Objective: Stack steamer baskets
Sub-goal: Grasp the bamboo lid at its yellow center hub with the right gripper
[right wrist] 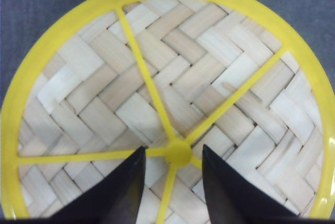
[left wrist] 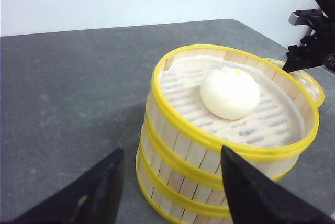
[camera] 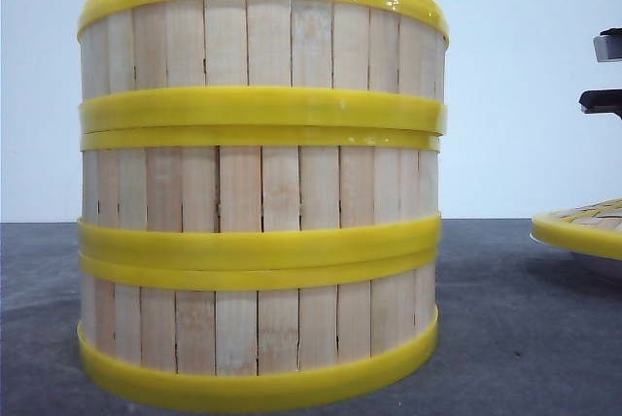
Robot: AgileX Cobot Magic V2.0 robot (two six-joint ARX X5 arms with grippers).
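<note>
While parted wide with nothing held, left gripper (left wrist: 170,190) hangs just short of the steamer baskets (left wrist: 209,182), stacked three high on the table (left wrist: 68,103), white bun (left wrist: 230,92) in the topmost. Beyond, right gripper (right wrist: 171,192) hovers spread above the woven lid (right wrist: 209,77), straddling its hub.

Open right claw (right wrist: 170,182) above woven lid (right wrist: 209,72)

Dark grey speckled tabletop (camera: 515,338), matte; rounded far corner in left wrist view; plain pale wall (camera: 515,95) directly behind the tabletop, bluish-white, evenly lit; soft shadows.
</note>
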